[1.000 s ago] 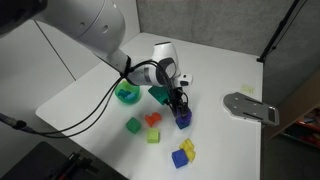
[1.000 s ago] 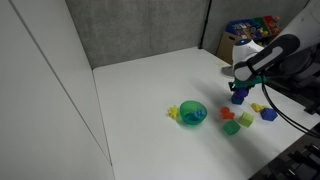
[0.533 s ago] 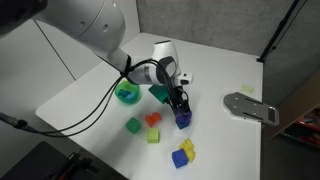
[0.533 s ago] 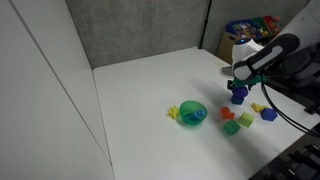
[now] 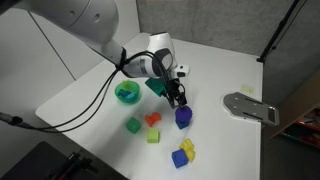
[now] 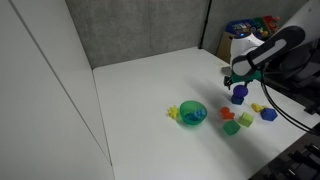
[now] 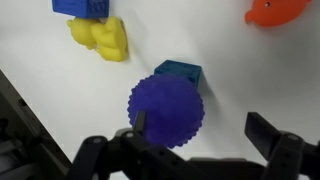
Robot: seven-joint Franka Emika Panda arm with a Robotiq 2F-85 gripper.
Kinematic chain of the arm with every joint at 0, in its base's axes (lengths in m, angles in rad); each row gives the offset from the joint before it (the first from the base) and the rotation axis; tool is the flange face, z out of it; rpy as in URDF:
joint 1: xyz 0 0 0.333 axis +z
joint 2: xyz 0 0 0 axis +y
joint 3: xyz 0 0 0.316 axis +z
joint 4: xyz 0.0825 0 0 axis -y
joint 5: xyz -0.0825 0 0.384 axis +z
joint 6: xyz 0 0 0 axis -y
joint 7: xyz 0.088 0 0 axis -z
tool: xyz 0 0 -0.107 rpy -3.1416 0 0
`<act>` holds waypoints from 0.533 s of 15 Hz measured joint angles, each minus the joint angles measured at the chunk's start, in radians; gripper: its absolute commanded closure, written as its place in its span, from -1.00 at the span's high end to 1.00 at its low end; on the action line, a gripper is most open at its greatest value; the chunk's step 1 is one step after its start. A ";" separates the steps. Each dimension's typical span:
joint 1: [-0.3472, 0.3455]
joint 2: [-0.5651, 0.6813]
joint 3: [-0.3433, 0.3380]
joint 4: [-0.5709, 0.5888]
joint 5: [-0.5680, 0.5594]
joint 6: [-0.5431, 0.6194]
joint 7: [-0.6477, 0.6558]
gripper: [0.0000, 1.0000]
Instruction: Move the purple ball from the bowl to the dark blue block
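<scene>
The purple ball (image 7: 166,110) rests on top of the dark blue block (image 7: 178,72), which shows only as an edge behind it in the wrist view. In both exterior views the ball (image 5: 183,117) (image 6: 238,96) rests on the dark blue block. My gripper (image 7: 201,122) is open and hangs just above the ball, holding nothing. Its left finger (image 7: 140,120) overlaps the ball's edge and the right finger (image 7: 265,130) stands well clear. In both exterior views the gripper (image 5: 176,93) (image 6: 236,79) is a little above the ball. The green bowl (image 5: 127,94) (image 6: 192,113) sits apart from it.
Toy blocks lie near the ball: a green one (image 5: 133,125), a red one (image 5: 153,119), a light green one (image 5: 154,135) and a blue block joined to a yellow piece (image 5: 183,153) (image 7: 100,38). A grey flat plate (image 5: 250,106) lies at the table's side.
The gripper has opened and let go of the purple ball, then risen a little above it. The ball stays on the dark blue block.
</scene>
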 measured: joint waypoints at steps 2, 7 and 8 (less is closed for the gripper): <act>0.000 -0.038 0.018 -0.014 0.000 0.000 -0.002 1.00; 0.000 -0.153 0.080 -0.074 0.008 0.000 -0.035 1.00; -0.002 -0.176 0.098 -0.087 0.017 0.000 -0.052 1.00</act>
